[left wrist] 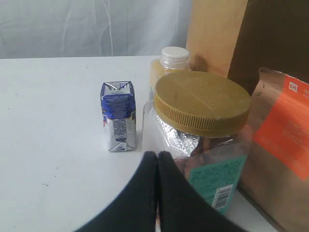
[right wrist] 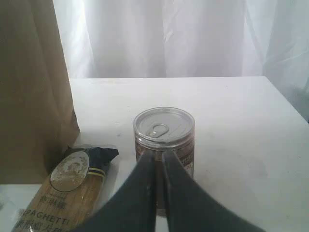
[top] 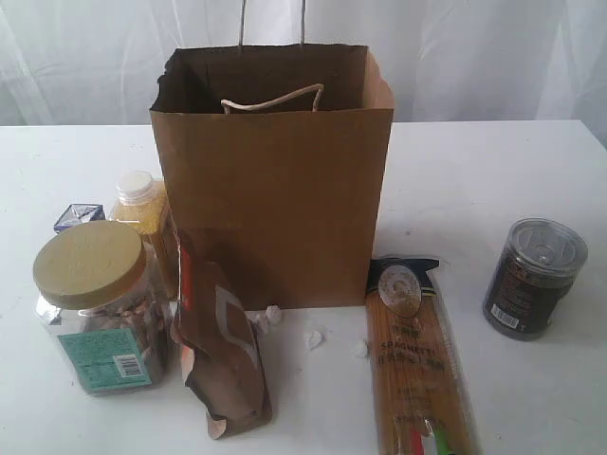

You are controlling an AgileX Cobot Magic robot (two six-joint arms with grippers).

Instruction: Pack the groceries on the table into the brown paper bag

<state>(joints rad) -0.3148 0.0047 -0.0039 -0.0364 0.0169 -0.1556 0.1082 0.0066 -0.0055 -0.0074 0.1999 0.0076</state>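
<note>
well, the brown paper bag (top: 275, 199) stands upright and open-mouthed on the table (top: 493, 171), one handle up and the other drooping inside. left of the bag stands the clear jar with tan lid (top: 95, 303). the yellow-filled bottle (top: 142, 204) is behind that jar, close against the bag's side, and the small blue-white carton (top: 78, 215) is farthest out from the bag. the brown-orange foil pouch (top: 223, 351) is at the bag's front left corner, just beside the jar. the spaghetti packet (top: 413, 370) lies flat at the bag's front right corner. the dark clear-lidded jar (top: 533, 277) stands upright farther right of the bag. small white crumbs (top: 313, 337) lie before the bag's front. the left gripper (left wrist: 157, 155) has its fingers pressed together, pinching nothing, near the tan-lidded jar. the right gripper (right wrist: 158, 155) is likewise pressed together and empty, close to the dark jar.
</note>
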